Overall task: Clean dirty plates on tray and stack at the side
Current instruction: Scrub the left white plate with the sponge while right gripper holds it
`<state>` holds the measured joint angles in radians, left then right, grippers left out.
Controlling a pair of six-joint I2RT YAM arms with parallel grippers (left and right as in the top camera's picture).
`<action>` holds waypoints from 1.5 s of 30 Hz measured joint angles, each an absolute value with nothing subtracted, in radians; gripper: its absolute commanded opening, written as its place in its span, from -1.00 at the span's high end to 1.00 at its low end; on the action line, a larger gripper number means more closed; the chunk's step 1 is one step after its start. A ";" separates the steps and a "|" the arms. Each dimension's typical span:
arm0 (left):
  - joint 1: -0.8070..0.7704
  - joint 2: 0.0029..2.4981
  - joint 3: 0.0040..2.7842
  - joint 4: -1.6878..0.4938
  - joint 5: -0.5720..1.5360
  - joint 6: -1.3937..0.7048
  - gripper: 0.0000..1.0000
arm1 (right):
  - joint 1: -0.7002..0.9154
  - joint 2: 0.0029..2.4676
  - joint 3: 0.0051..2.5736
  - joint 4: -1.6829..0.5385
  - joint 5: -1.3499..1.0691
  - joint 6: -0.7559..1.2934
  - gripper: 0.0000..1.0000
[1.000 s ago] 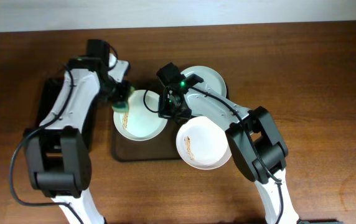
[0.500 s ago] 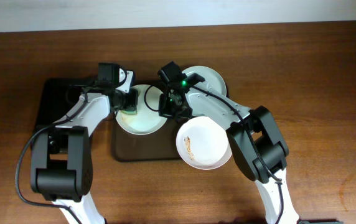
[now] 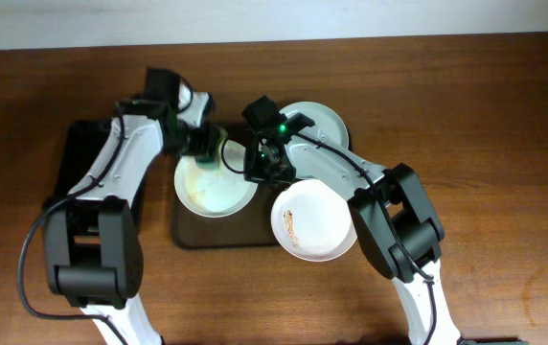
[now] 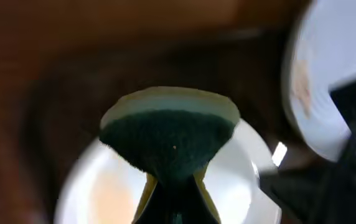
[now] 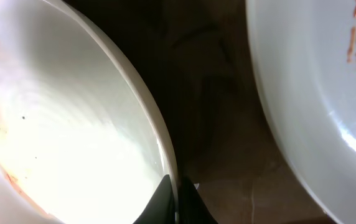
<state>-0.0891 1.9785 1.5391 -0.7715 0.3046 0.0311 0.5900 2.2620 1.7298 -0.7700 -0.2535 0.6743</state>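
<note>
Left tool (image 3: 203, 146) pinches green-yellow scrub sponge (image 4: 168, 134) | right tool (image 5: 177, 196) clamps smeared round white plate (image 3: 215, 187) beneath, so we scrub steadily.

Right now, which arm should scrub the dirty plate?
Left. The left gripper holds the sponge right over the smeared plate; the right gripper is busy pinching that plate's rim.

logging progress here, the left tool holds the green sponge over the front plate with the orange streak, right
Not quite. The left tool does hold the green sponge, but over the left plate on the tray, not the front plate with the orange streak. The overhead view shows it.
</note>
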 measured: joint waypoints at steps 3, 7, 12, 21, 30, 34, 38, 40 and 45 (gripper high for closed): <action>-0.062 1.979 1.536 -0.766 0.212 0.024 0.98 | 0.590 2.262 1.730 -0.768 -0.253 0.673 0.91; -0.071 2.039 1.436 -0.776 0.190 0.022 0.99 | 0.590 2.262 1.730 -0.765 -0.254 0.672 0.91; -0.147 2.048 1.414 -0.828 0.161 0.021 0.98 | 0.589 2.262 1.730 -0.772 -0.251 0.672 0.91; -0.042 2.052 1.420 -0.900 0.421 0.018 0.99 | 0.590 2.262 1.730 -0.760 -0.257 0.672 0.90; -0.118 1.992 1.297 -0.585 -0.033 -0.052 0.98 | 0.591 2.262 1.730 -0.749 -0.261 0.673 0.90; -0.141 2.041 1.425 -0.752 -0.149 -0.054 0.98 | 0.591 2.262 1.730 -0.754 -0.264 0.673 0.54; -0.141 2.056 1.441 -0.748 -0.142 -0.054 0.99 | 0.595 2.262 1.730 -0.751 -0.264 0.670 0.28; -0.144 2.075 1.454 -0.748 -0.138 -0.054 0.99 | 0.604 2.262 1.730 -0.727 -0.260 0.669 0.28; -0.144 2.082 1.467 -0.775 -0.123 -0.054 0.98 | 0.610 2.271 1.730 -0.645 -0.229 0.672 0.29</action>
<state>-0.1436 2.0819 1.4666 -0.7746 -0.1230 -0.0540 0.6102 2.2715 1.7298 -0.6449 -0.2295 0.6716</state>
